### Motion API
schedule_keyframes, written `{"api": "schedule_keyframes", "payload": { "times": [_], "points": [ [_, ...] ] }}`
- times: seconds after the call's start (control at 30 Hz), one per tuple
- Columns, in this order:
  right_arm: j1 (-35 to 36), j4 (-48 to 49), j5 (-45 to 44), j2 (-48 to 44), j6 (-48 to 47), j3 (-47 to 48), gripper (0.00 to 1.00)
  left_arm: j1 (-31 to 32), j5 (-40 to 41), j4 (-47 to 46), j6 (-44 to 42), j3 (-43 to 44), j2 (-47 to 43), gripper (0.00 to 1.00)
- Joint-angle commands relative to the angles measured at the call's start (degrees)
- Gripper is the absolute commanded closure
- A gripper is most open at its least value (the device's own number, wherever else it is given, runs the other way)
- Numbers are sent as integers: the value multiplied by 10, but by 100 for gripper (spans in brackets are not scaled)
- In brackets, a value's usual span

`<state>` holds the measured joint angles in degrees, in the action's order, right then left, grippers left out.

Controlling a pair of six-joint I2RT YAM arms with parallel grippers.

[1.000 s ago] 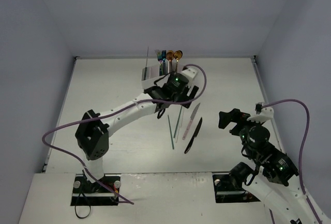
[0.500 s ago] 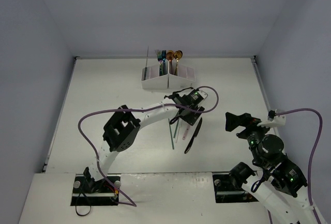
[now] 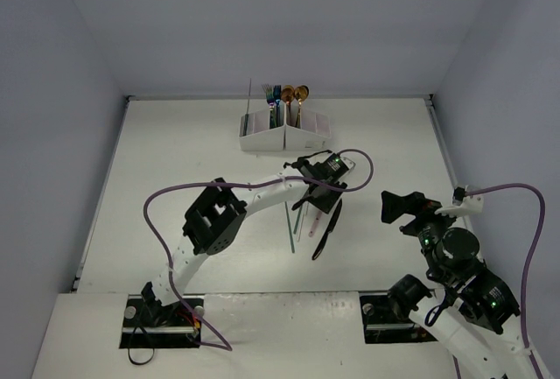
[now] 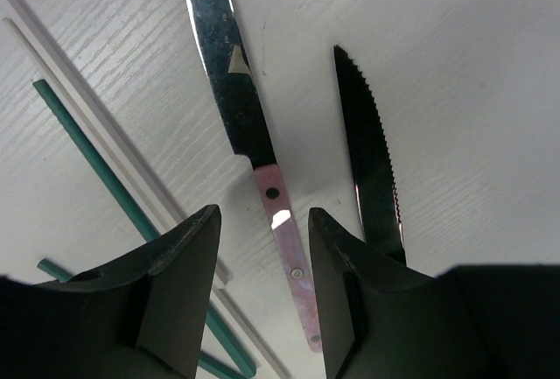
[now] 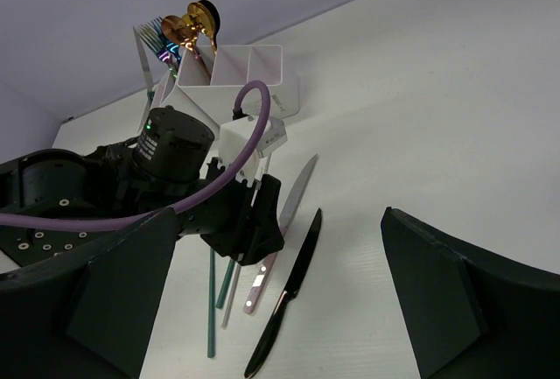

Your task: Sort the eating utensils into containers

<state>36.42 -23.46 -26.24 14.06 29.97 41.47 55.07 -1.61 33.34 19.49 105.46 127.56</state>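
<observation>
Fingers of my right claw [image 5: 278, 221] are spread as wide as they go and hold nothing. It hangs on its own side near the bases, I'd judge to leave the middle free for the other arm.

Further out, mid-table [image 4: 464, 64], my left claw [image 4: 262, 221] is down low over the loose pieces, part open. One finger stands on each side of the pink handle of the pink-handled knife [image 4: 223, 64]. I see table on both sides of the handle, so nothing is gripped yet. I straddle the handle and not the blade, I think, because it gives flat sides to pinch.

Room is tight. The black knife [image 4: 367, 151] lies just beside my right-hand finger, serrated edge away from the handle. The teal chopsticks [image 4: 87, 143] and a pale chopstick [image 4: 79, 99] run just beside the other finger and partly under it. Squeezing in a straight line should miss both; any sideways drift would nudge them.

Beyond that, open table runs to the white organiser box [image 3: 284, 138] near the far wall. Forks and spoons [image 3: 289, 94] stand in its middle compartments. Only the right outer compartment looks free, and nothing blocks the lift toward it.
</observation>
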Motion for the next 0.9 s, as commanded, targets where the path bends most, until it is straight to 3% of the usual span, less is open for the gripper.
{"api": "schedule_keyframes", "payload": {
  "times": [0.0, 0.27, 0.47, 0.53, 0.87],
  "points": [
    [1, 30, -15, 2, 7, 5, 1, 3, 0, -1, 27, 38, 7, 59],
    [1, 29, -16, 0, 8, 4, 0, 2, 39, 7, 39, 38, 28, 66],
    [1, 29, -18, 6, 8, 3, 0, 1, 59, 7, 35, 22, 13, 88],
    [1, 29, -18, 7, 8, 4, 0, 1, 63, 6, 30, 23, -5, 94],
    [1, 29, -23, 6, 8, 5, 0, -37, 121, -1, 7, 47, -145, 100]
  ]
}}
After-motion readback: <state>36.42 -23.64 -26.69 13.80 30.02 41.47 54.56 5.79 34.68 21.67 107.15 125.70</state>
